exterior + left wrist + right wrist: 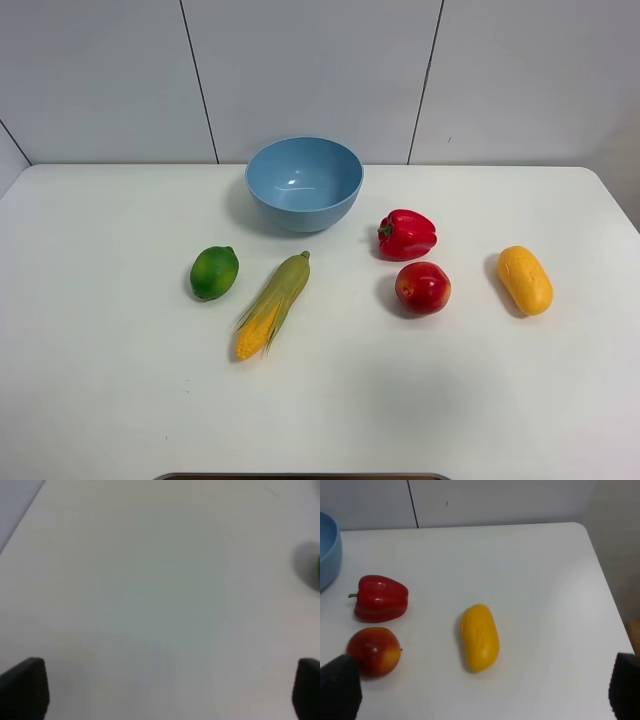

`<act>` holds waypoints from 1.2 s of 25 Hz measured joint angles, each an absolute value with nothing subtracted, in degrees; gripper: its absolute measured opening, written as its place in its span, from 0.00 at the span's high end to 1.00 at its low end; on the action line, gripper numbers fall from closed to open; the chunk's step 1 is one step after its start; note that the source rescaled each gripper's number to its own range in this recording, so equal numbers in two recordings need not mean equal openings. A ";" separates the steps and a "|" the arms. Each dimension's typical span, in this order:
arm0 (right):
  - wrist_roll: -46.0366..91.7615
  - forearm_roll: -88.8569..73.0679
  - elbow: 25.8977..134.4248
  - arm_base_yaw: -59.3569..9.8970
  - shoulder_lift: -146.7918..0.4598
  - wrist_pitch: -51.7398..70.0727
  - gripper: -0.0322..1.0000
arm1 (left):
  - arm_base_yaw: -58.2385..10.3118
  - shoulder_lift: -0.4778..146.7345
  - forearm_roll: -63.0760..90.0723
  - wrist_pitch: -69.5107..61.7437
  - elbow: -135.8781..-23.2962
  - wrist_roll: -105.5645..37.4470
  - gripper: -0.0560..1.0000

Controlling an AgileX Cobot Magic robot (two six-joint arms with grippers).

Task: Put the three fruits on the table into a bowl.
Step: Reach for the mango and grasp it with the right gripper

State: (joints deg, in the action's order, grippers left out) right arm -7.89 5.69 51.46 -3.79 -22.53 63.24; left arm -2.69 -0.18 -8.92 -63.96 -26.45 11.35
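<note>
The light blue bowl (304,183) stands at the back middle of the white table (100,400), empty. The green lime-like fruit (214,272) lies at the left, the red apple-like fruit (422,288) right of centre and the yellow-orange mango-like fruit (525,280) further right. Neither arm shows in the exterior view. My right gripper (482,690) is open and empty above the table, with the mango (479,637) ahead between its fingertips (340,687), the apple (373,651) near one fingertip, and the bowl's rim (327,550) at the edge. My left gripper (165,695) is open and empty over bare table; a blurred green sliver of the lime (318,570) is at the frame edge.
A red bell pepper (407,234) lies between the bowl and the apple, and also shows in the right wrist view (380,598). A corn cob in green husk (273,305) lies right of the lime. A panelled wall (320,70) stands behind the table.
</note>
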 joint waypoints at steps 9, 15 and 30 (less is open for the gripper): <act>-9.20 9.67 61.57 -3.79 -40.78 65.42 0.00 | -2.69 -0.18 -8.92 -63.96 -26.45 11.35 0.00; -10.64 11.59 67.43 -3.79 -52.11 67.51 0.00 | -2.69 -0.18 -8.92 -63.96 -26.45 11.35 0.00; -9.21 8.86 68.74 0.26 -70.71 66.04 0.00 | -2.69 -0.18 -8.92 -63.96 -26.45 11.35 0.00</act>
State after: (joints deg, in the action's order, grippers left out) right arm -9.21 8.86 68.74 0.26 -70.71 66.04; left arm -2.69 -0.18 -8.92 -63.96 -26.45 11.35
